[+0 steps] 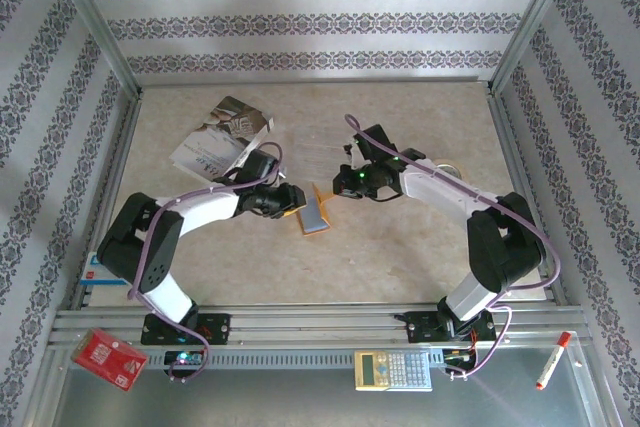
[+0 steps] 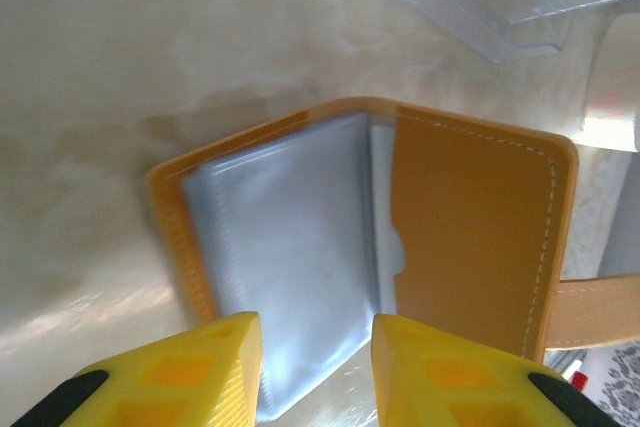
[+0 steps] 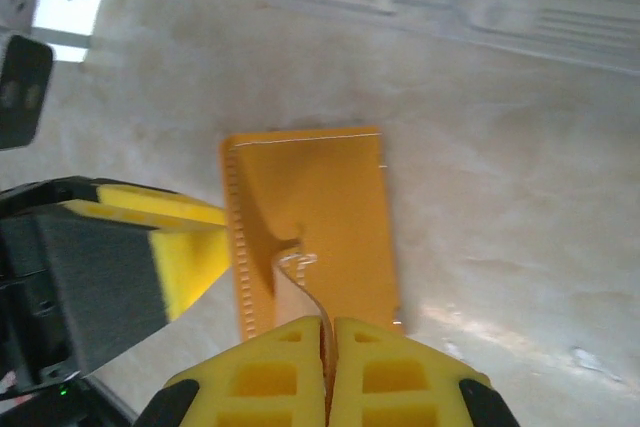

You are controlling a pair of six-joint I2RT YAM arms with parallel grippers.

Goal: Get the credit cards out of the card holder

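Left pincer (image 2: 316,332): hovering with jaws parted, straddling the near edge of the blue-grey pocket lining (image 2: 280,247).
Card holder (image 2: 470,227): lying open on the counter (image 2: 120,97), between both pincers.
Right pincer (image 3: 327,327): pinching shut on the holder's orange strap (image 3: 288,292).

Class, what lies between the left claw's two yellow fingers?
The edge of the card holder's blue-grey plastic pocket page lies between the left claw's fingers, shown in the left wrist view.

Beige marbled table (image 1: 400,247) ringed by patterned wallpaper walls (image 1: 300,22) and aluminium frame (image 1: 92,17)
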